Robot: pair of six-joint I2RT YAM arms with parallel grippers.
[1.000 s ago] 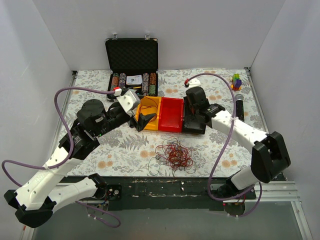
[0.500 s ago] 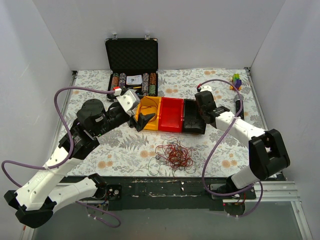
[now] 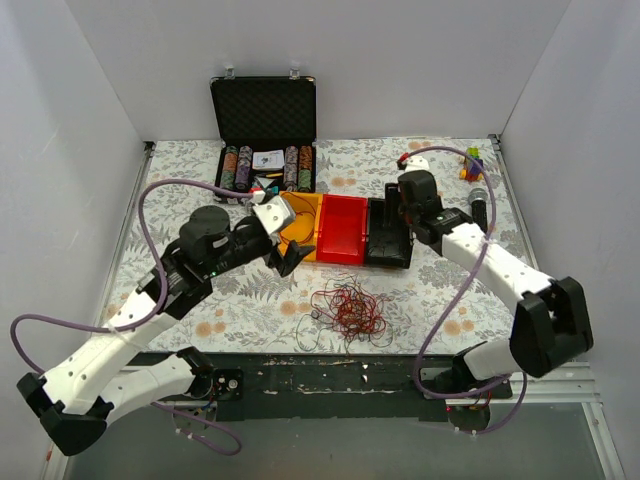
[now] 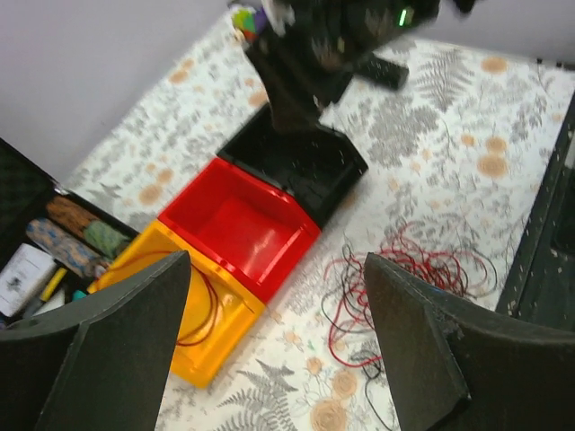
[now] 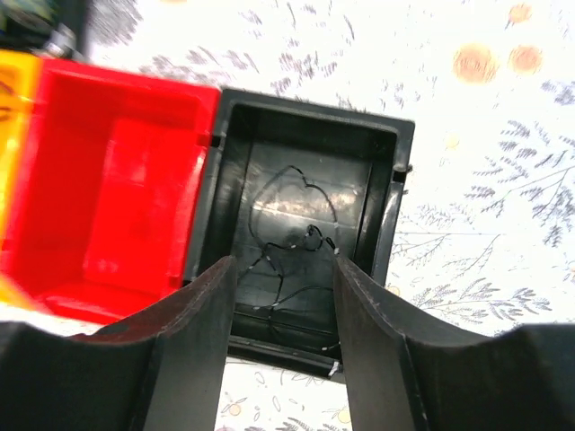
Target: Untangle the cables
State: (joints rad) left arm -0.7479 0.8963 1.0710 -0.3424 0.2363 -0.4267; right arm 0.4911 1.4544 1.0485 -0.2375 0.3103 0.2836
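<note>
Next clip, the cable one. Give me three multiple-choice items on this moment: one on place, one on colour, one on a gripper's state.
1. The nest of cables lies: A in the red bin; B in the black bin; C on the table, in front of the bins.
2. Which bin holds no strand? A orange bin; B red bin; C black bin.
3. The right gripper is: A open above the black bin; B shut on a strand; C open above the nest.

C: the tangle sits on the patterned top.
B: one strand lies in black, another in orange, red is bare.
A: its fingers stand apart over the black bin.
</note>
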